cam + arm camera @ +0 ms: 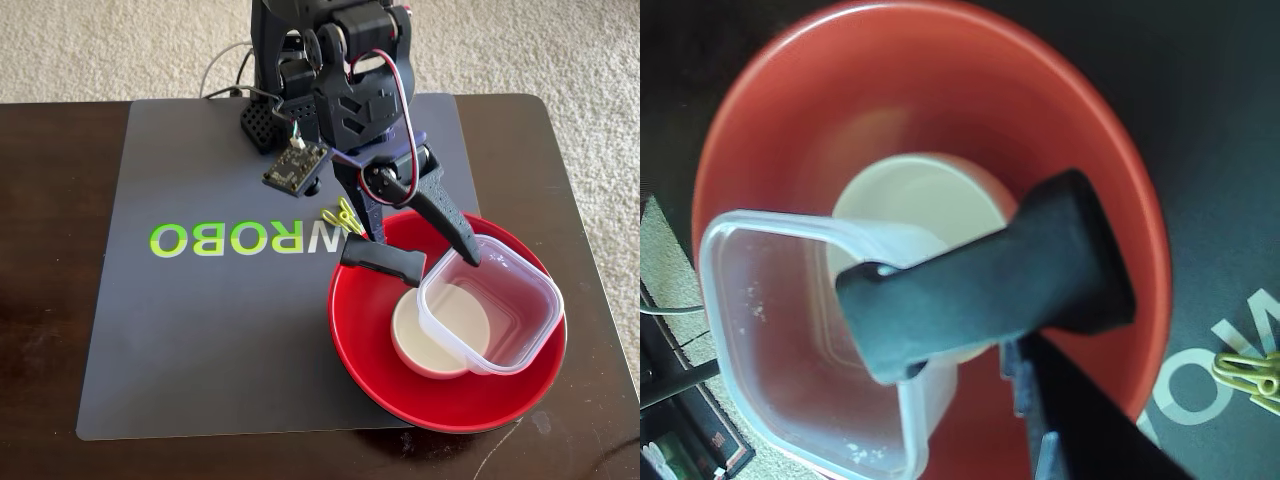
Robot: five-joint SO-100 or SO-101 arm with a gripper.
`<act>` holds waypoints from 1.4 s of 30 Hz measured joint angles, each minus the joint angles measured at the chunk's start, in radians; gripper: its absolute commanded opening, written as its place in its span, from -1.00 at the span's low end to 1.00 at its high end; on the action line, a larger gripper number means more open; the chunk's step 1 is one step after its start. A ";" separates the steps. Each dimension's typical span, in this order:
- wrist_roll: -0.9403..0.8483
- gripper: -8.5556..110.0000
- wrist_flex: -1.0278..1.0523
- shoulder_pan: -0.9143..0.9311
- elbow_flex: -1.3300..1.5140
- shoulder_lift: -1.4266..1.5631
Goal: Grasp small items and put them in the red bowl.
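Note:
The red bowl [370, 340] [940, 90] sits at the right of the mat. Inside it stands the small white bowl [425, 345] [910, 195]. The clear plastic tub [515, 315] [770, 340] leans tilted on that white bowl. My gripper [445, 264] [940, 390] hangs over the red bowl's far-left rim, open, its jaws straddling a corner of the tub's wall. A small black object shows across the tub's rim in the wrist view. A yellow-green clip [343, 218] [1247, 372] lies on the mat just outside the red bowl, behind the gripper.
A dark grey mat [200, 330] with green and white lettering covers most of the dark wooden table [50, 300]. Beige carpet surrounds the table. The arm's base [300, 60] stands at the mat's far edge.

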 measured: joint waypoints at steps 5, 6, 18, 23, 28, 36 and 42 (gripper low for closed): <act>0.034 0.13 0.054 -0.002 0.008 -0.120; 0.037 0.17 0.054 -0.002 0.009 -0.140; -0.225 0.15 0.299 0.044 -0.364 -0.517; -0.161 0.11 0.330 0.052 -0.428 -0.491; -0.025 0.08 0.387 0.029 -0.430 -0.296; 0.472 -0.04 0.402 -0.035 0.069 0.158; 0.942 -0.11 0.371 0.169 0.354 0.081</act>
